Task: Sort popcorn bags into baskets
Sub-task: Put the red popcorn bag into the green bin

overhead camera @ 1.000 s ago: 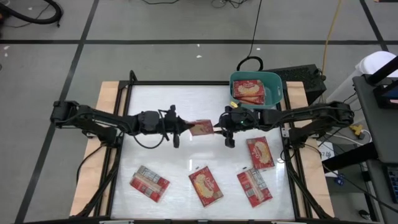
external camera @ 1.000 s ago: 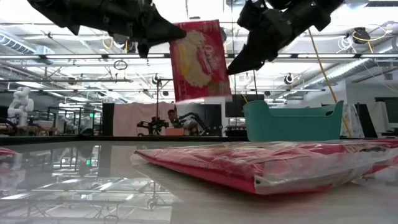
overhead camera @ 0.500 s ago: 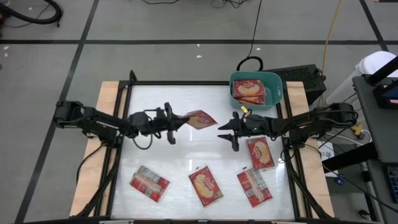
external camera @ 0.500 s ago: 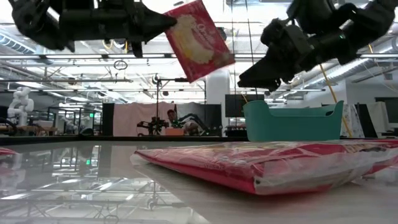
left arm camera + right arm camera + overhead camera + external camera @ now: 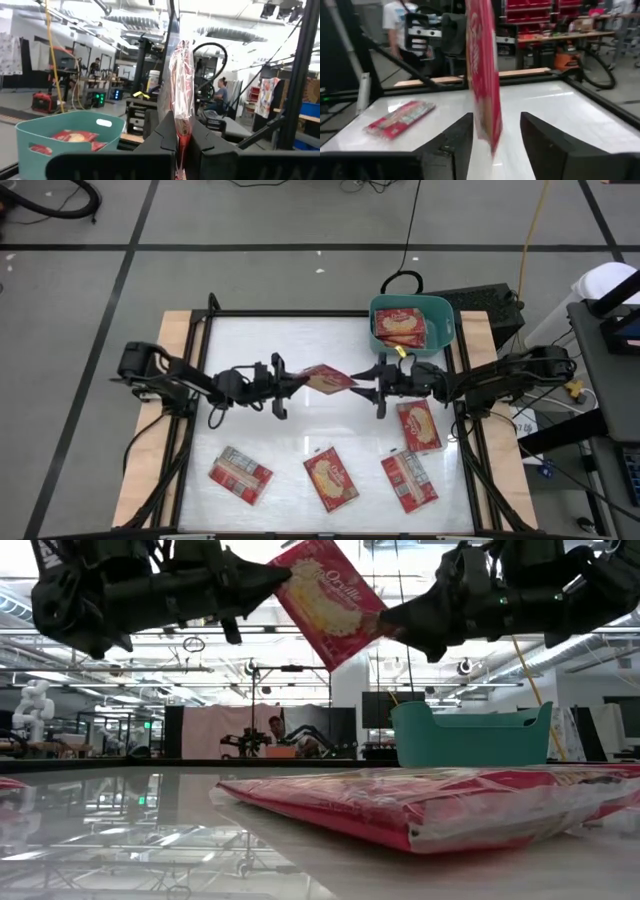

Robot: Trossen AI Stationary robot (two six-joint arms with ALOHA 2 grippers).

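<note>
- The left pincer (image 5: 291,378) hangs above the middle of the surface (image 5: 300,340), clamped tight on one edge of a red popcorn bag (image 5: 326,378).
- In the left wrist view that held bag (image 5: 181,75) stands edge-on and upright between the two dark fingers (image 5: 162,132), which press against it.
- In the low view the bag (image 5: 333,602) is tilted in the air, its yellow picture side facing the camera, well above the surface.
- The right pincer (image 5: 366,385) is at the bag's other edge, its jaws apart with the bag between them.
- In the right wrist view the bag (image 5: 484,70) hangs edge-on in the gap between the fingers (image 5: 459,137); neither finger visibly presses on it, and whether one touches it I cannot tell.
- The teal basket (image 5: 443,310) sits at the far right corner of the surface, with red bags inside (image 5: 401,327).
- The low view shows the basket (image 5: 470,735) standing behind a bag lying flat close to the camera (image 5: 420,802).
- Four more bags lie flat along the near side of the surface: one at the left (image 5: 240,474), one in the middle (image 5: 331,479), and two at the right (image 5: 409,480) (image 5: 418,425).
- A person (image 5: 396,19) stands in the room beyond the surface.
</note>
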